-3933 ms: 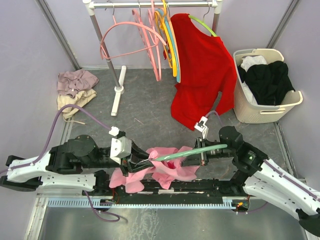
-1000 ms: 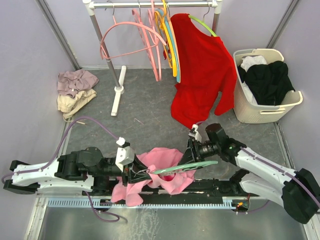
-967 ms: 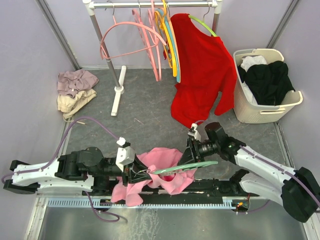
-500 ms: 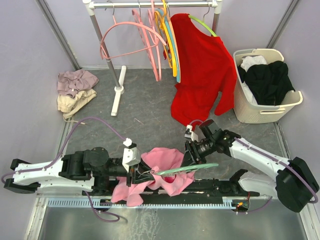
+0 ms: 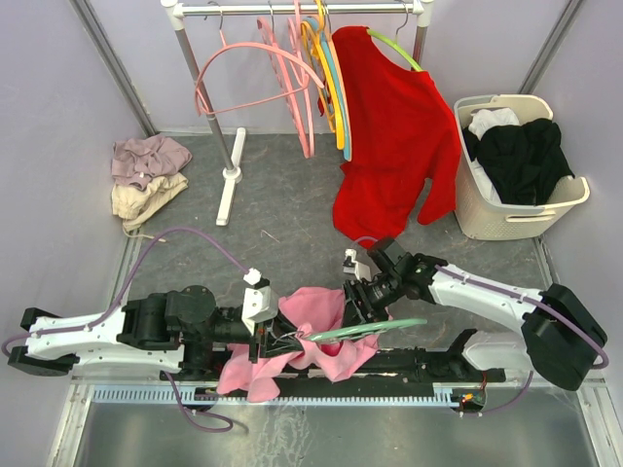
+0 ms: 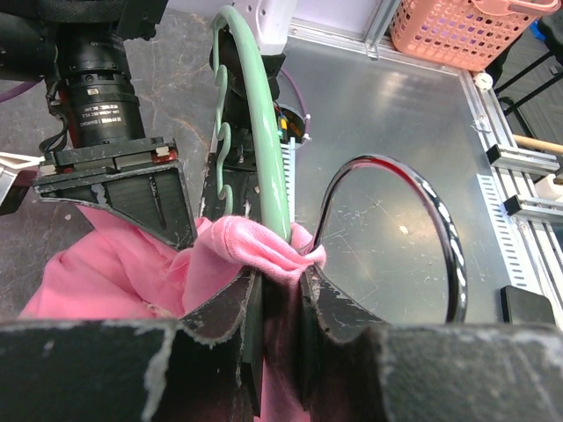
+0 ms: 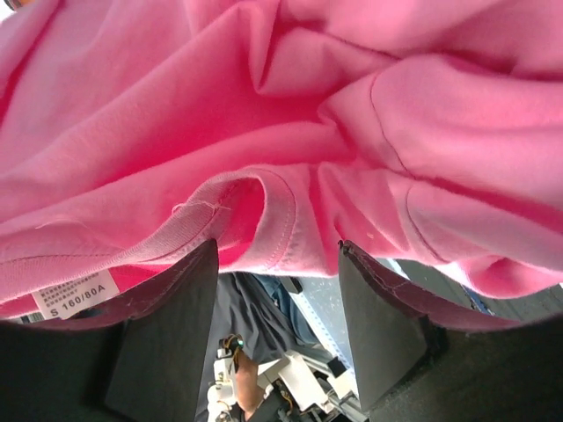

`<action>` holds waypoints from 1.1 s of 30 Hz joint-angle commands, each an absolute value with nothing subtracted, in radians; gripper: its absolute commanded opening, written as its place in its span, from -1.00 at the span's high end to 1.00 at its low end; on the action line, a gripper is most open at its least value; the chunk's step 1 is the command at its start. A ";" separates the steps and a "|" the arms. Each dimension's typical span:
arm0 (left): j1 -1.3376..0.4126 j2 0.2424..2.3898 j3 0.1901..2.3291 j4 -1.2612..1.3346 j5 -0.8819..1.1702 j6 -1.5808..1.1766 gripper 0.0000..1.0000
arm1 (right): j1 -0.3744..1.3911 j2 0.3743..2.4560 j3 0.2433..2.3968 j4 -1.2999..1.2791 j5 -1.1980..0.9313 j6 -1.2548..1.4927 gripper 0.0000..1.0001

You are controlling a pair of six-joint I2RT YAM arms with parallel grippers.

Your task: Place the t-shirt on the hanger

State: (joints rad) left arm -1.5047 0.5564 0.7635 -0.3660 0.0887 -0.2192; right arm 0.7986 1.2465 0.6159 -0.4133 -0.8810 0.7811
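The pink t-shirt (image 5: 313, 309) hangs bunched from my left gripper at the near edge of the table. The mint-green hanger (image 5: 368, 329) pokes out of it to the right. My left gripper (image 5: 265, 339) is shut on the hanger's neck with pink fabric pinched in as well; the left wrist view shows the green bar (image 6: 260, 167) rising from the shut jaws and the metal hook (image 6: 433, 204) to the right. My right gripper (image 5: 356, 296) is open at the shirt's right side. In its wrist view the ribbed collar edge (image 7: 280, 220) hangs just above the gap between its fingertips (image 7: 172, 327).
A clothes rack (image 5: 232, 173) at the back carries pink hangers (image 5: 292, 78) and a red shirt (image 5: 394, 136). A beige laundry basket (image 5: 487, 219) stands at the right, a heap of pale clothes (image 5: 144, 175) at the left. A metal rail (image 5: 292, 394) runs along the near edge.
My right arm has let go of the hanger's end and come down to the shirt's collar. The left gripper has come down, keeping its hold.
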 commanded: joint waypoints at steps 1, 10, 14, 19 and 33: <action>-1.504 0.542 0.818 -0.287 0.112 -0.241 0.95 | 0.805 1.271 0.679 -0.353 -0.860 0.793 -0.28; -1.503 0.532 0.820 -0.294 0.103 -0.229 0.95 | 0.853 1.281 0.675 -0.341 -0.848 0.802 -0.23; -1.503 0.528 0.819 -0.298 0.098 -0.227 0.95 | 0.883 1.267 0.655 -0.338 -0.845 0.809 -0.18; -1.503 0.525 0.819 -0.300 0.097 -0.225 0.95 | 0.906 1.268 0.627 -0.322 -0.836 0.820 -0.17; -1.503 0.521 0.832 -0.309 0.091 -0.224 0.95 | 0.934 1.359 0.678 -0.358 -0.731 0.784 0.76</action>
